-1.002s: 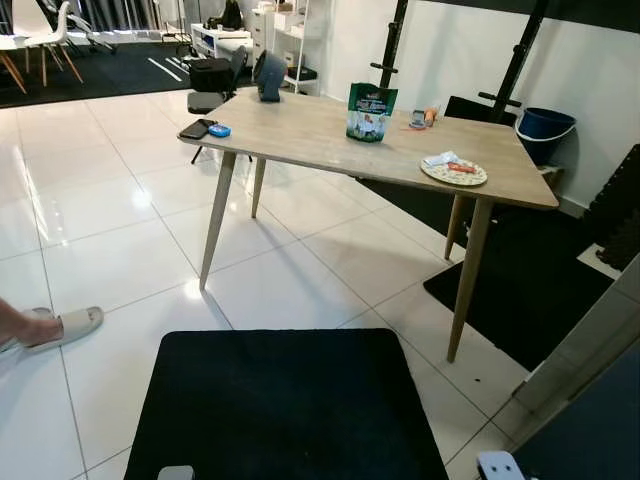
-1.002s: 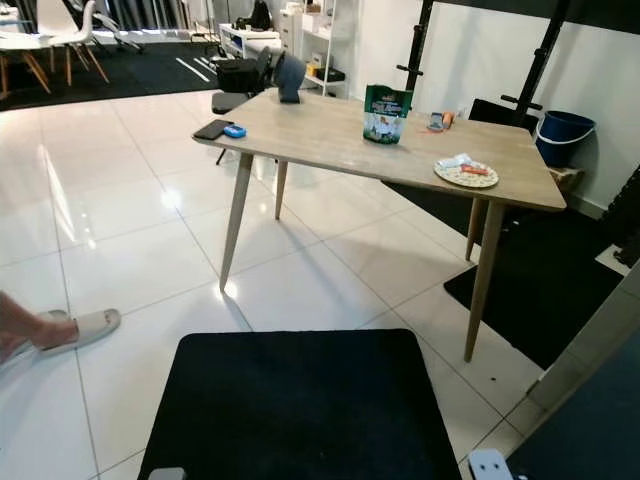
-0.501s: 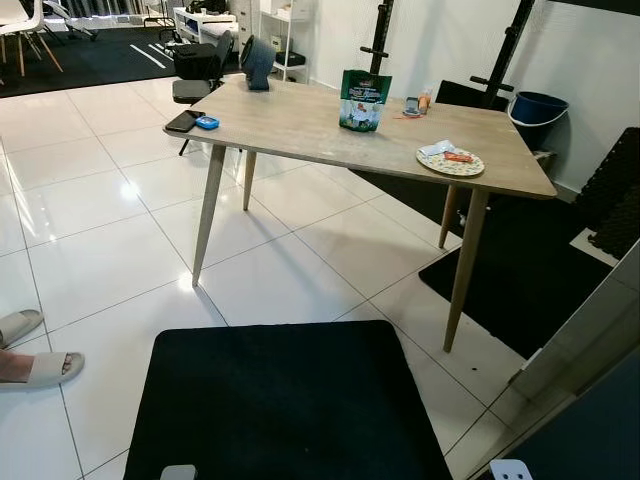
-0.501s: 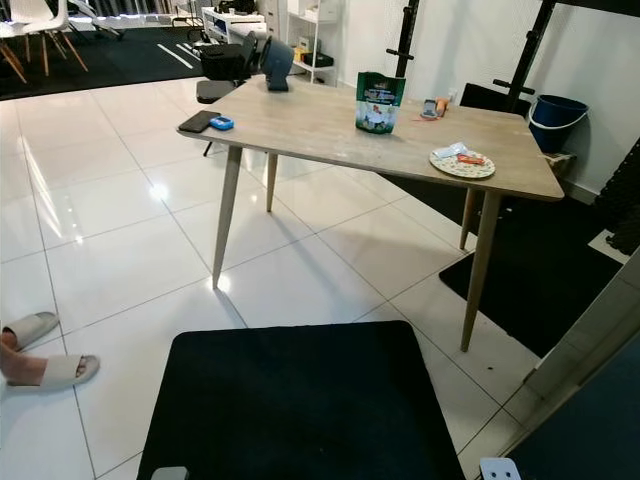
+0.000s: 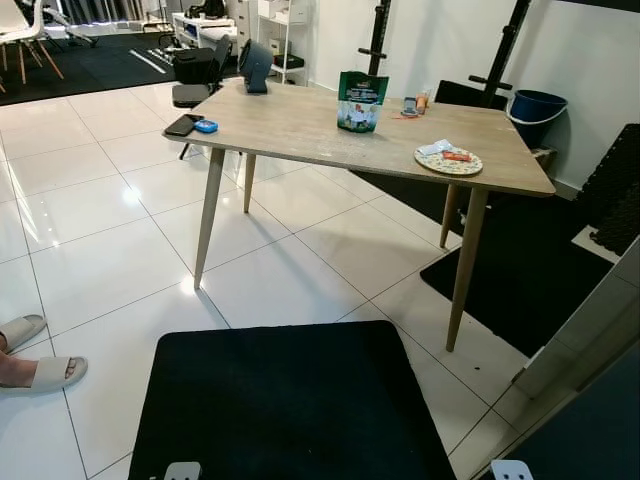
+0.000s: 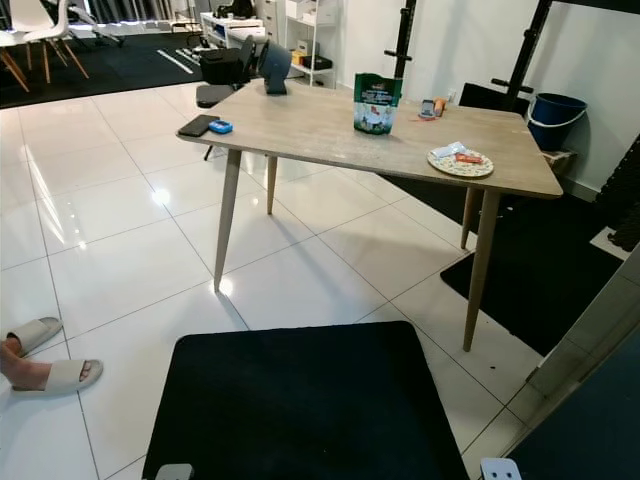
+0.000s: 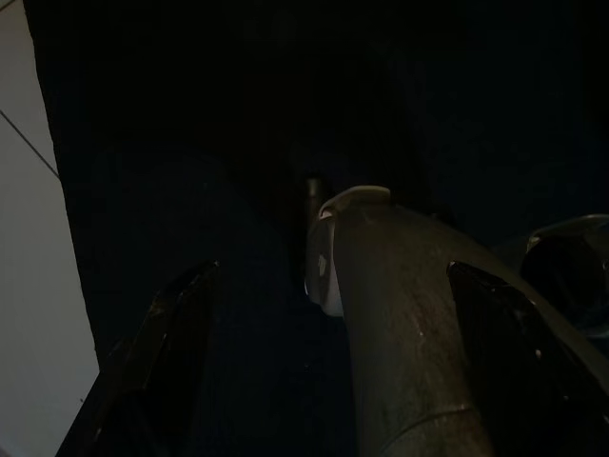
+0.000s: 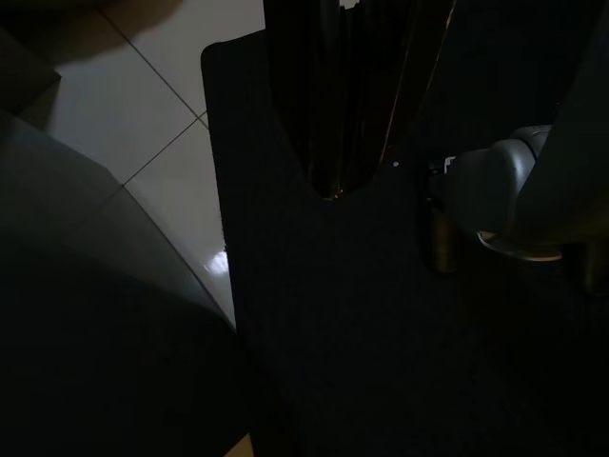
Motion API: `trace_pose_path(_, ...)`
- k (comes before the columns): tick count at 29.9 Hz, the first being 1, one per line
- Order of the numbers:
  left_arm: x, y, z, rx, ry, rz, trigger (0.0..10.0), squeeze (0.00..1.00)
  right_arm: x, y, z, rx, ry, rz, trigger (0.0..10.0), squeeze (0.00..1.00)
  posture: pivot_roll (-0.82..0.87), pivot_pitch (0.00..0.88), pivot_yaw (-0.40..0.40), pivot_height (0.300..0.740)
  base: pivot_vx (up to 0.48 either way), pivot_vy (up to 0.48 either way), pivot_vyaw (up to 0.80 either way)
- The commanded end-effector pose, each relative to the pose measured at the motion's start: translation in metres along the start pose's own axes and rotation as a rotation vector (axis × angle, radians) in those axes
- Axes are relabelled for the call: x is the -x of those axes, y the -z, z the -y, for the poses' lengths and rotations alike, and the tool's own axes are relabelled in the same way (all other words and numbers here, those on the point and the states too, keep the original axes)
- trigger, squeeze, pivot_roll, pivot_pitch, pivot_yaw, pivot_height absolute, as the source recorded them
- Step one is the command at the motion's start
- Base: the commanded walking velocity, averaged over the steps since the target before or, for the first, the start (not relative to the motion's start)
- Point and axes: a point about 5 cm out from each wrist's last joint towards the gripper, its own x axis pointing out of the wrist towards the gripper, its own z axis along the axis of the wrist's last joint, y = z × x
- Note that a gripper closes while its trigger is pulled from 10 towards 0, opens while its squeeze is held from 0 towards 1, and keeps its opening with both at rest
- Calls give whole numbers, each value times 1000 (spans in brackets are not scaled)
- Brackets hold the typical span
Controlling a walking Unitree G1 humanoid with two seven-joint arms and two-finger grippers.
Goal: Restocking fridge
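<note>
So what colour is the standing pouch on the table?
Green, with white print on its front; the pouch on the table shows best in the right eye view.

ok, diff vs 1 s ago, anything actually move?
The camera shifted; the whole head view moved, so the table only looks displaced. The person's foot in a sandal at the left changed stance: one sandal was partly behind the other a second ago, the two are apart now. On the table the green bag, plate and phone kept their places. Nothing was taken hold of or let go.
</note>
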Motion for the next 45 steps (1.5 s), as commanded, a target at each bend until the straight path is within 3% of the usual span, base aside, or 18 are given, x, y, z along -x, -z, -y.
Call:
trace_pose_path(1, 0, 5, 4, -14, 12, -25, 10000, 0, 0, 2, 0, -11, 6, -13, 10000, 0, -42, 0, -49, 740, 247, 0, 0)
trace_pose_path(35, -1, 7, 6, -39, 21, -47, 10000, 0, 0, 3, -1, -20, 6, -21, 10000, 0, -72, 0, -59, 740, 293, 0, 0)
trace_pose_path(45, -1, 9, 8, -32, 24, -53, 10000, 0, 0, 5, 0, -19, 0, -34, 10000, 0, -75, 0, -63, 740, 300, 0, -776)
